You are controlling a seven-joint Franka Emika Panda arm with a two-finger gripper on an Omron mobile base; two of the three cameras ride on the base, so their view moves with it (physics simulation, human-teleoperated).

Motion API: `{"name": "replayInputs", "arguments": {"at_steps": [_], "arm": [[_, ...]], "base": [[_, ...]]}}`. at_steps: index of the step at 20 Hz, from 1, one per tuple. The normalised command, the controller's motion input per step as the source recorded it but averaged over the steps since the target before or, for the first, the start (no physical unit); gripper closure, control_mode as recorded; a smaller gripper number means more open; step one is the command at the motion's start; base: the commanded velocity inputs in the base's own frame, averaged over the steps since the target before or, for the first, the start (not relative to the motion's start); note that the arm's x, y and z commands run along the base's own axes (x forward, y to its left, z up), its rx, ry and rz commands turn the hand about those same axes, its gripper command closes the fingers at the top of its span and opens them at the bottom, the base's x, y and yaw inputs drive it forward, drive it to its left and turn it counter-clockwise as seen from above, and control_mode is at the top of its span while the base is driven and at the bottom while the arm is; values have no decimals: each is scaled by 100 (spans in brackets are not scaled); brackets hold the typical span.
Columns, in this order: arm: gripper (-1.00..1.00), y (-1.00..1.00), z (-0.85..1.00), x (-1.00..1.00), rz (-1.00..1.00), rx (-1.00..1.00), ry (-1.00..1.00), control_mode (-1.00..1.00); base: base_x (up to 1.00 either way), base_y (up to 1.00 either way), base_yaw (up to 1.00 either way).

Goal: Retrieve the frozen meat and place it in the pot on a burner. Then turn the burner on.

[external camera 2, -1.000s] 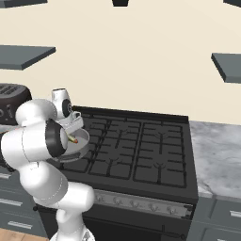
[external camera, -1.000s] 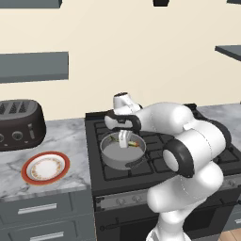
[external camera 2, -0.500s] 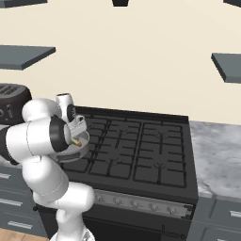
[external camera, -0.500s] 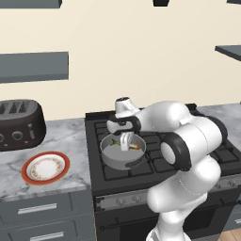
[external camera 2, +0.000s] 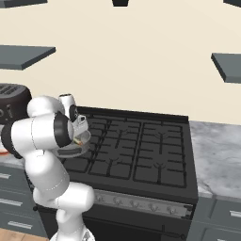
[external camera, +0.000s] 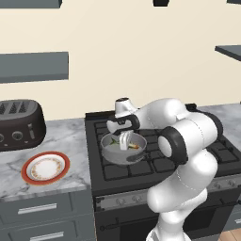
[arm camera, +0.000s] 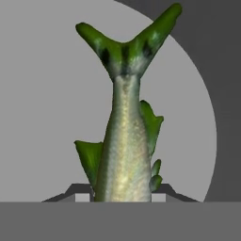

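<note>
**Pincer clamps the fish over the pot**

In the hand view the pincer [arm camera: 123, 190] is clenched on the fish [arm camera: 124, 141], one dark fingertip on each side of its silvery-green body. The forked green tail points to 12 o'clock, and the pot's [arm camera: 42, 117] pale grey floor lies behind it, its curved rim running from 12 to 4 o'clock against the darker cooktop.

In the left base view the pincer [external camera: 124, 143] hangs down inside the pot [external camera: 123, 150], which sits on the front-left burner [external camera: 123, 165] of the black stove [external camera: 141, 188]. The fish [external camera: 133, 145] shows as a greenish-orange sliver just at 3 o'clock of the fingers, within the rim; whether it touches the floor of the pot cannot be told.

At 9 o'clock of the pot, on the marble tabletop [external camera: 70, 141], lies a white plate [external camera: 45, 167] with a red-orange rim. Farther back, at 10 o'clock, stands a dark toaster [external camera: 20, 124].

In the right base view the arm hides most of the pot [external camera 2: 81, 147], whose rim peeks out at the stove's [external camera 2: 141, 155] left edge. Grey tabletop [external camera 2: 216, 150] continues at 3 o'clock.
</note>
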Motion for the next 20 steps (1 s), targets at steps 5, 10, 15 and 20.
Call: {"name": "replayInputs", "arguments": {"at_steps": [5, 10, 15, 20], "arm": [[100, 0, -19, 0, 0, 0, 0, -100], [-100, 0, -5, 0, 0, 0, 0, -100], [-100, 0, 0, -2, 0, 0, 0, -100], [-100, 7, 29, -24, 0, 0, 0, -100]], "base": [[0, 0, 0], [0, 0, 0], [0, 0, 0], [0, 0, 0]]}}
